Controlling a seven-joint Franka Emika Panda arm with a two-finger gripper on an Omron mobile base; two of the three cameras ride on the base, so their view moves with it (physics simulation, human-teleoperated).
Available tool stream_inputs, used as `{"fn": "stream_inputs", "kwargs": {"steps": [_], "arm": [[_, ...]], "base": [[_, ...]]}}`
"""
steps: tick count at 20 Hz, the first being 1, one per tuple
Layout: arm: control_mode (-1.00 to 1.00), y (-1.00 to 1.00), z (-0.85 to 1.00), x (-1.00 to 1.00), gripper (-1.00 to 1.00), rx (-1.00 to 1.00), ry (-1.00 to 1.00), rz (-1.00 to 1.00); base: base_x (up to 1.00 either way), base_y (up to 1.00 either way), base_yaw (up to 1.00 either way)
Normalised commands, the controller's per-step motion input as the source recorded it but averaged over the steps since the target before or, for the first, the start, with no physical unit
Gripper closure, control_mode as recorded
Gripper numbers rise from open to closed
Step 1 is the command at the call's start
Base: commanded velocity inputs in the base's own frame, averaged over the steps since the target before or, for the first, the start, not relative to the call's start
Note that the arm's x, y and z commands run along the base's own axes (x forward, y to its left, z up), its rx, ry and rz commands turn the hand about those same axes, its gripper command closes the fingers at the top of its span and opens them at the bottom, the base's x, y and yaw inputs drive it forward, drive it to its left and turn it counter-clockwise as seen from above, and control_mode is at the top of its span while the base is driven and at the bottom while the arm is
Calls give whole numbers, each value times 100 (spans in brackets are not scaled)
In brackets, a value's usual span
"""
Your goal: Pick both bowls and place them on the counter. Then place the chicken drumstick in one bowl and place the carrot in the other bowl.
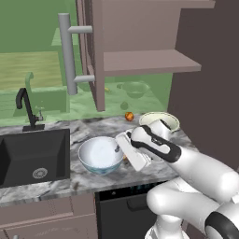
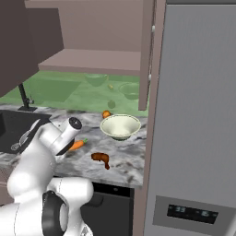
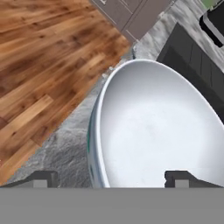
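White and blue, the deep bowl (image 1: 100,155) sits on the marbled counter (image 1: 56,184) beside the sink (image 1: 32,156). My fingers (image 3: 177,178) stand wide astride its rim, gripping nothing.

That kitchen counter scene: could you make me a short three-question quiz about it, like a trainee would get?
1. True or false: both bowls stand on the counter.
2. What lies nearest the chicken drumstick? A) the faucet B) the carrot C) the cabinet handle
3. Fill in: the gripper is ___, its fingers on either side of the deep bowl's rim.

Key:
1. True. The deep blue-patterned bowl stands beside the sink; the cream and green bowl stands further back.
2. B.
3. Open.
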Motion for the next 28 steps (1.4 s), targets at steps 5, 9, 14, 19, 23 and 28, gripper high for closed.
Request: {"fn": "stream_inputs", "kwargs": {"steps": [5,9,14,19,23,28], "arm": [[-100,-16,28,-18,-100,0,0,-7],[-100,-35,25,-14,-100,0,0,-10],[-100,-36,17,-9,-100,-2,1,-12],[-100,-34,9,0,-100,-15,0,-9],[-100,-8,0,9,-100,-20,0,-1],[-100,0,2,17,-100,-15,0,4]], "base": [[0,0,0],[0,0,0],[0,0,0],[0,0,0],[0,0,0],[0,0,0]]}}
